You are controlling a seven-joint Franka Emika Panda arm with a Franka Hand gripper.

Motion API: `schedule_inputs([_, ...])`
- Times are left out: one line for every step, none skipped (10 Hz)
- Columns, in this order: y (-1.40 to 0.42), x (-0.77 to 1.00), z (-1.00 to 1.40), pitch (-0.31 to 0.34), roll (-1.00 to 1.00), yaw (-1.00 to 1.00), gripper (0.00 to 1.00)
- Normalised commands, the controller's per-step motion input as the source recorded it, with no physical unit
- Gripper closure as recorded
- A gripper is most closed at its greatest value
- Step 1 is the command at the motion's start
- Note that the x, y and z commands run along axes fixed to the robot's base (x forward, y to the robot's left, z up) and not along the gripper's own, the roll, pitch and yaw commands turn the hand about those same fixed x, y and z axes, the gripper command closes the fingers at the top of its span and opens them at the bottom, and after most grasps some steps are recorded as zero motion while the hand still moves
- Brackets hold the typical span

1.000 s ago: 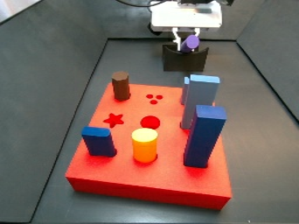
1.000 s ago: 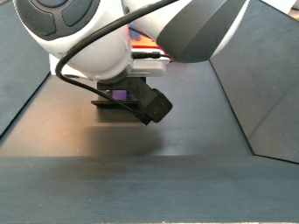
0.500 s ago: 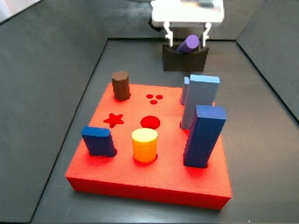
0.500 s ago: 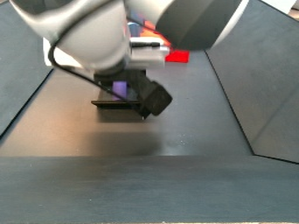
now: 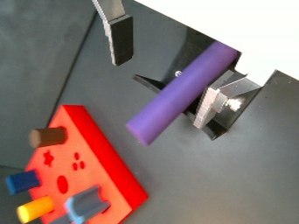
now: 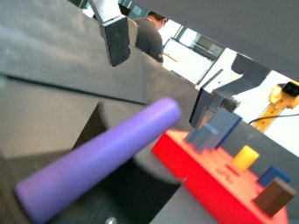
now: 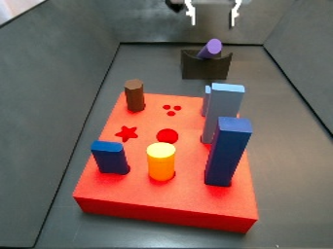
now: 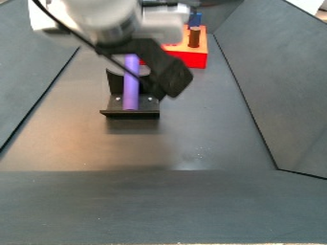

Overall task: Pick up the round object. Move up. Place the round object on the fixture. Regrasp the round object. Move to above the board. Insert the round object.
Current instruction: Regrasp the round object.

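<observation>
The round object is a purple cylinder (image 7: 212,47) that leans on the dark fixture (image 7: 204,66) at the far end of the floor, free of the fingers. It also shows in the other side view (image 8: 132,80) on the fixture (image 8: 132,114). My gripper (image 7: 212,12) is open and hangs straight above the cylinder. In both wrist views the cylinder (image 5: 181,94) (image 6: 100,162) lies below and between the spread fingers (image 5: 119,35) (image 6: 118,39). The red board (image 7: 169,180) has an open round hole (image 7: 166,136).
On the board stand a brown cylinder (image 7: 134,94), a yellow cylinder (image 7: 160,160), a small blue block (image 7: 109,157) and two tall blue blocks (image 7: 228,150). Dark walls enclose the floor on both sides.
My gripper has let go of the purple cylinder and risen straight up. The cylinder stays on the fixture.
</observation>
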Motion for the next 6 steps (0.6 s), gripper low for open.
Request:
schedule_inputs([0.01,-0.03,0.37,0.073,0.05,-0.04,0.00])
schedule_inputs([-0.99,0.00,1.00,0.062,1.00,0.02,0.00])
schedule_inputs([-1.00,0.00,0.93,0.057,1.00,0.02,0.00])
schedule_inputs([-1.00,-0.03,0.91,0.049,1.00,0.02,0.00])
schedule_inputs([-1.00,-0.07,0.87,0.042,1.00,0.02,0.00])
schedule_inputs([-0.96,-0.08,0.77,0.037,1.00,0.02,0.00])
